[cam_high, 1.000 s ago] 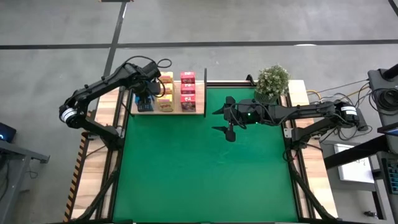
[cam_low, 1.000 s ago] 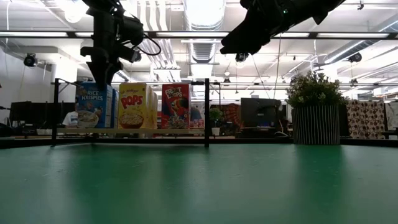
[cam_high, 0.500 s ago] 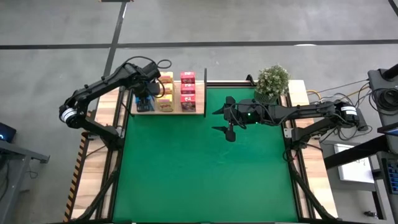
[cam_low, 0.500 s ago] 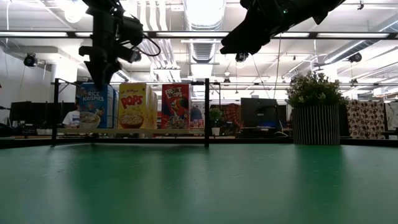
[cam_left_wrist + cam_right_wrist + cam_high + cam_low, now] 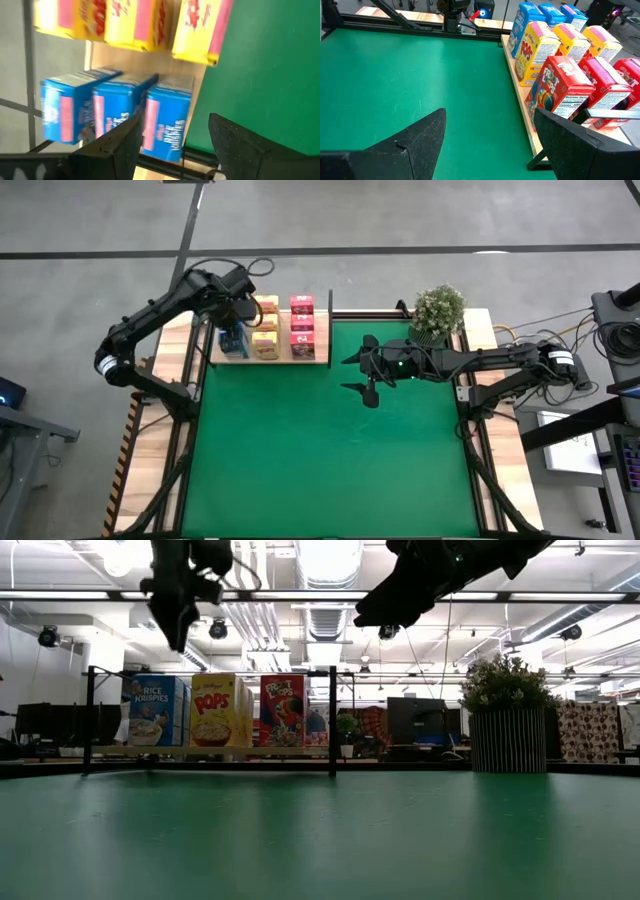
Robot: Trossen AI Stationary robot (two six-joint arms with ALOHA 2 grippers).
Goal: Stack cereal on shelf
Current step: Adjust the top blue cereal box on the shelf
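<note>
Neatly, rectangular printed cardboard cereal boxes (image 5: 560,85) line the flat light-wood shelf (image 5: 322,352).

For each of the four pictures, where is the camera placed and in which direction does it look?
High view: above, looking straight down on the green mat; both arms show.
Low view: at mat height, looking level at the shelf; arms enter from above.
Left wrist view: above the blue cereal boxes; left gripper open, empty.
Right wrist view: over the mat, facing the shelf; right gripper open.
All four share the cereal boxes.
</note>
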